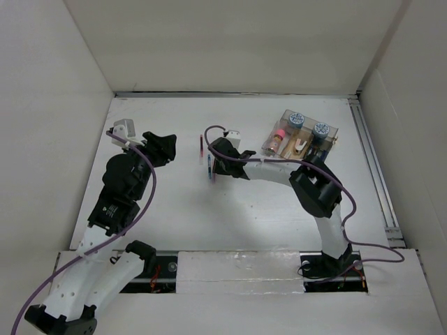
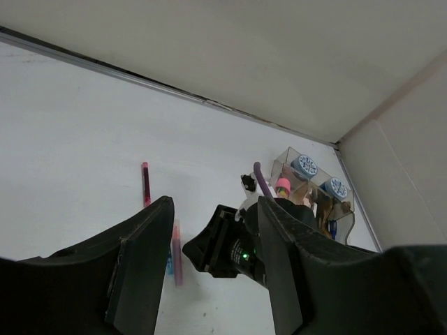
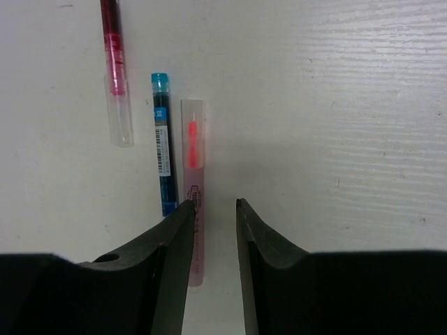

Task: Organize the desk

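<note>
On the white desk (image 1: pixel 265 209) three pens lie close together: a red pen (image 3: pixel 112 63), a blue pen (image 3: pixel 164 146) and a pink pen (image 3: pixel 194 174). My right gripper (image 3: pixel 213 206) hovers low over them, open by a narrow gap with nothing between its fingers. The pink pen runs just along and partly under its left finger (image 3: pixel 171 265). In the top view the right gripper (image 1: pixel 212 166) sits at the desk's middle, over the pens. My left gripper (image 2: pixel 216 204) is open and empty, raised to the left of the pens and facing the right gripper's body (image 2: pixel 230 244).
A clear plastic compartment box (image 1: pixel 300 136) stands at the back right, holding round blue-capped items and small stationery. A metal rail (image 1: pixel 374 174) runs along the right edge. White walls enclose the desk on three sides.
</note>
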